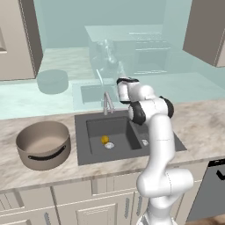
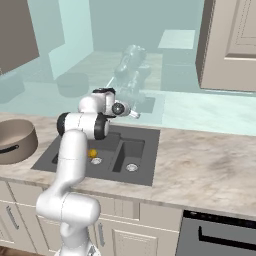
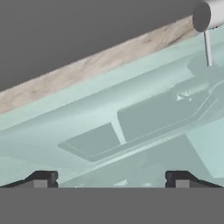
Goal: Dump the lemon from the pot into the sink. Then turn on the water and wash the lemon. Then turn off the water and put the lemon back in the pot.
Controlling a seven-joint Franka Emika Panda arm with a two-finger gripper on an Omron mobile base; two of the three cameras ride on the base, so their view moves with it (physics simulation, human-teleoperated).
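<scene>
The lemon (image 1: 104,139) (image 2: 92,153) lies in the larger basin of the dark grey sink (image 1: 83,149) (image 2: 145,165), close to the silver drain. On the counter left of the sink stands the taupe-brown pot (image 1: 44,143) (image 2: 15,140), upright, with nothing visible inside. My gripper (image 3: 109,180) is open, its fingertips (image 3: 41,179) far apart with nothing between them. The hand (image 1: 126,88) (image 2: 112,106) hovers above the back of the sink, beside the faucet (image 1: 107,104), and faces the mirrored wall. The faucet's spout end (image 3: 209,15) shows at the upper right of the hand view.
A teal-tinted mirrored backsplash (image 1: 61,52) runs behind the counter and repeats the pot and sink faintly. Marbled counter (image 2: 210,160) stretches right of the sink. A dishwasher (image 2: 220,235) sits below it. Upper cabinets (image 1: 204,30) hang at both sides.
</scene>
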